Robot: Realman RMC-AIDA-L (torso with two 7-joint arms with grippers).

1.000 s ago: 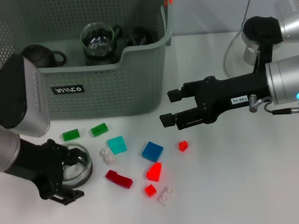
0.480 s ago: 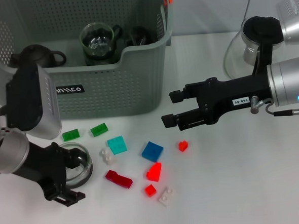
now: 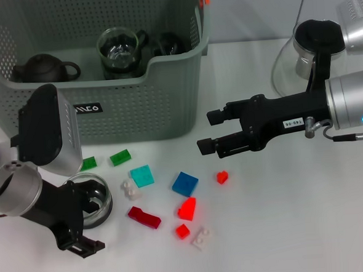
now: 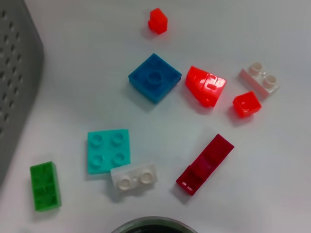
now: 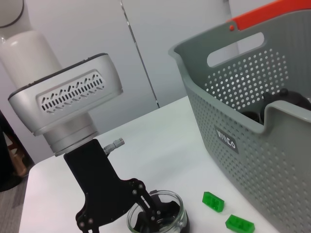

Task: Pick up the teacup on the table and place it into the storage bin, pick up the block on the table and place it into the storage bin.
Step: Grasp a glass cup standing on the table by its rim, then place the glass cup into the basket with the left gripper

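The glass teacup (image 3: pixel 94 198) stands on the table at the front left, also in the right wrist view (image 5: pixel 159 219). My left gripper (image 3: pixel 82 220) is down at it and open. One finger is at the cup's rim and the other finger (image 3: pixel 83 244) stands clear on the near side. Several blocks lie to the cup's right, among them a blue one (image 3: pixel 184 183) (image 4: pixel 154 77), a teal one (image 3: pixel 142 175) and a dark red one (image 3: pixel 144 217). My right gripper (image 3: pixel 209 131) hovers open above the table, right of the storage bin (image 3: pixel 137 114).
The bin holds a black teapot (image 3: pixel 45 68), a glass cup (image 3: pixel 119 50) and a dark cup (image 3: pixel 166 44). Two green blocks (image 3: pixel 120 157) lie by its front wall. A glass jug with a black lid (image 3: pixel 308 48) stands at the back right.
My left arm's wrist has swung to the right and slightly down over the teacup, which stays where it was. The right arm has hardly moved.
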